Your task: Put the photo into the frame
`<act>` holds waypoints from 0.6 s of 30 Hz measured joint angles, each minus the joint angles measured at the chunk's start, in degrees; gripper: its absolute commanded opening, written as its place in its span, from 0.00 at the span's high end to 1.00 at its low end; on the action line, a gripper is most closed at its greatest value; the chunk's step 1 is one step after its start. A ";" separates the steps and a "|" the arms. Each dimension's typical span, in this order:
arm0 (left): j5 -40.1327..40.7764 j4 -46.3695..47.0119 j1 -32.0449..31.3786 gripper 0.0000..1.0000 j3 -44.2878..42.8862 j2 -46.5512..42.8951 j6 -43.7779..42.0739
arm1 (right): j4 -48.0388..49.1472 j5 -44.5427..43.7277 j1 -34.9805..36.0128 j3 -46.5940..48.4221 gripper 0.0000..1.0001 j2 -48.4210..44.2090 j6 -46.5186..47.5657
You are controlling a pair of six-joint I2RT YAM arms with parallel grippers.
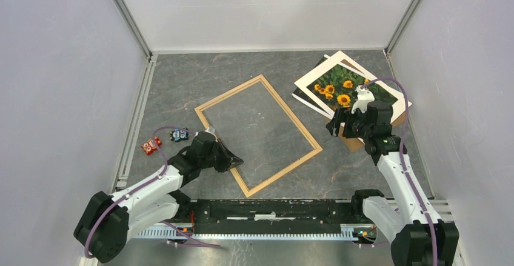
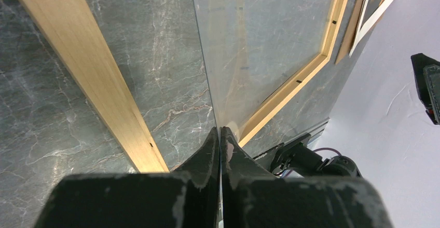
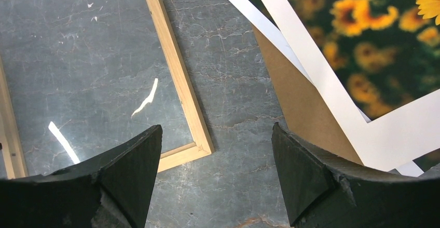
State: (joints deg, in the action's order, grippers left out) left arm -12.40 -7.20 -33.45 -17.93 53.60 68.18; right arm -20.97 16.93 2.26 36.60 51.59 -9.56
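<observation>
Frame (image 1: 291,112) flat mid-surface (image 1: 182,78), photo (image 1: 339,84) face up at far right over brown backing board (image 3: 298,101); left hand (image 1: 237,161) pressed together at clear pane's (image 2: 270,41) edge inside frame's near-left side, right hand (image 1: 332,126) spread apart, empty, above surface beside board

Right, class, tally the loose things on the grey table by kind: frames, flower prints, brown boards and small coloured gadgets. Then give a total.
Wooden frame: 1
Sunflower print: 1
Brown board: 1
Small gadgets: 2, a red gadget and a blue gadget
Total: 5
</observation>
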 measured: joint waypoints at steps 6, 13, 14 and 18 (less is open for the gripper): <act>-0.17 0.07 0.00 0.98 0.55 0.02 1.03 | 0.35 0.02 0.26 -0.02 0.18 0.00 0.00; -0.83 0.81 0.00 0.98 0.57 0.13 1.49 | 0.42 0.02 0.37 -0.11 0.17 0.55 0.00; -1.07 1.22 0.00 0.98 0.61 0.33 1.60 | 0.42 0.02 0.37 -0.11 0.18 0.61 0.00; -1.66 2.84 0.00 0.89 0.66 2.10 2.08 | 0.44 0.02 0.52 -0.11 0.18 0.66 0.00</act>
State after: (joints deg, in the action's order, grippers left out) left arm -14.06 -4.36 -33.45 -17.28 55.70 70.26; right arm -20.53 16.95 2.79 36.49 52.25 -9.56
